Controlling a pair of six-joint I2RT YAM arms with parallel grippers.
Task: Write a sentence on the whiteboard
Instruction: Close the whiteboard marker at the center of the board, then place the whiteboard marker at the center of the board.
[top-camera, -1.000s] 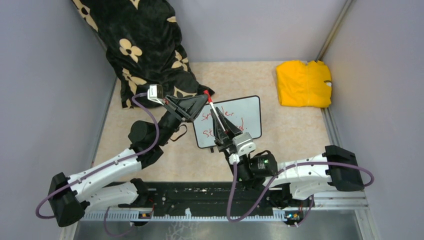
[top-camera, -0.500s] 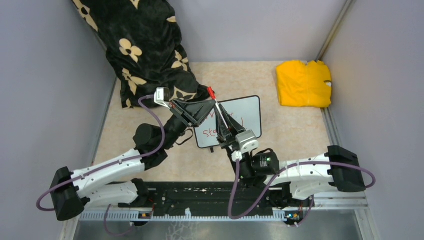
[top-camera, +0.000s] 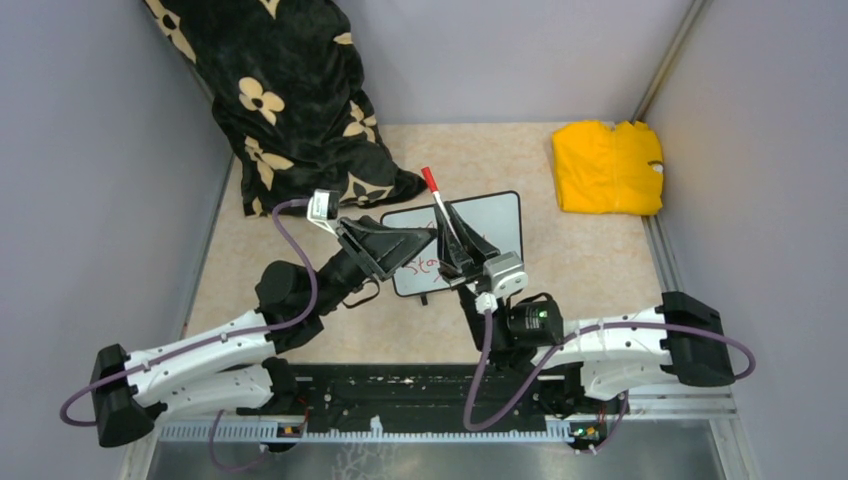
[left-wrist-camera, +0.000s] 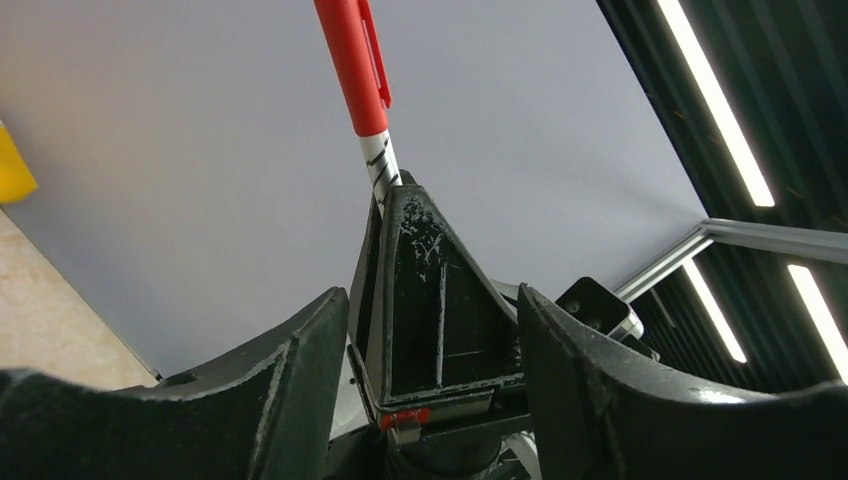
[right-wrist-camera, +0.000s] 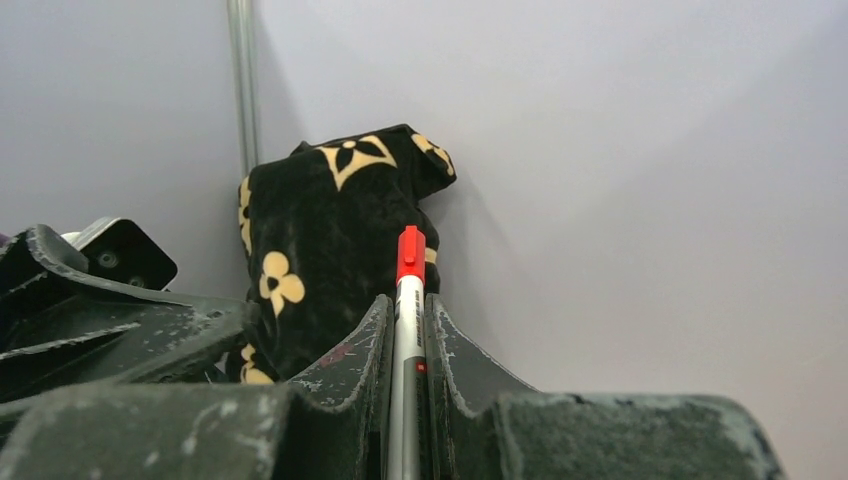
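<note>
The whiteboard (top-camera: 497, 225) lies flat at mid table, its left half covered by both grippers. Of the sentence (top-camera: 421, 264) only a few red strokes show under them. My right gripper (top-camera: 452, 225) (right-wrist-camera: 405, 305) is shut on a marker (top-camera: 436, 200) (right-wrist-camera: 405, 340), which points up and away with its red cap (top-camera: 429, 178) (right-wrist-camera: 410, 255) (left-wrist-camera: 350, 60) on. My left gripper (top-camera: 425, 243) (left-wrist-camera: 430, 293) stands open, its fingers on either side of the right gripper's fingers (left-wrist-camera: 430, 290), below the cap and gripping nothing.
A black cloth with cream flowers (top-camera: 290, 100) (right-wrist-camera: 340, 240) is heaped in the back left corner. A folded yellow cloth (top-camera: 607, 167) lies at the back right. Grey walls close in on three sides.
My left gripper was shut near the marker's red cap. It has opened and dropped back along the right gripper's fingers. The right gripper has shifted slightly right with the marker.
</note>
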